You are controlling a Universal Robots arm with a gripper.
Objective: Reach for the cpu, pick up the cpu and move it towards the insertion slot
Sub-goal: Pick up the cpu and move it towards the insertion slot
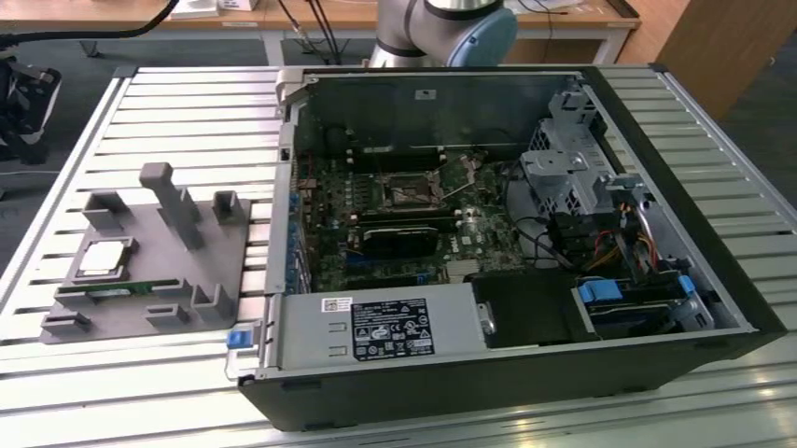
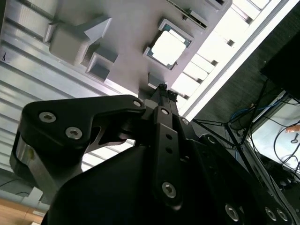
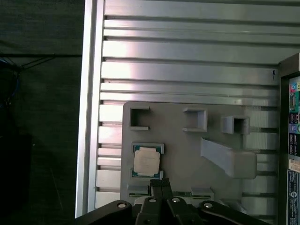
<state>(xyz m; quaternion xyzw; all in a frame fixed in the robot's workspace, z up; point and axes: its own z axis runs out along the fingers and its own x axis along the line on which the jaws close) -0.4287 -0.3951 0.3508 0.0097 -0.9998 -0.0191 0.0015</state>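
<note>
Grey posts (image 3: 233, 161) flank the cpu (image 3: 146, 162) near the pincer (image 3: 161, 183).

No print is reading clearly. A black-and-white rating label (image 1: 394, 329) is sitting on the grey metal power supply box (image 1: 312, 331), lower centre of the exterior view, its lines too small to make out. A pale printed label (image 3: 294, 183) is showing on the black computer case edge (image 3: 283, 140) in the first wrist view, also illegible.

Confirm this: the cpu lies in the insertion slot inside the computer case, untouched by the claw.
Wrong place: the cpu lies on the grey plastic block beside the case, as the first wrist view shows. The claw does leave it untouched.
</note>
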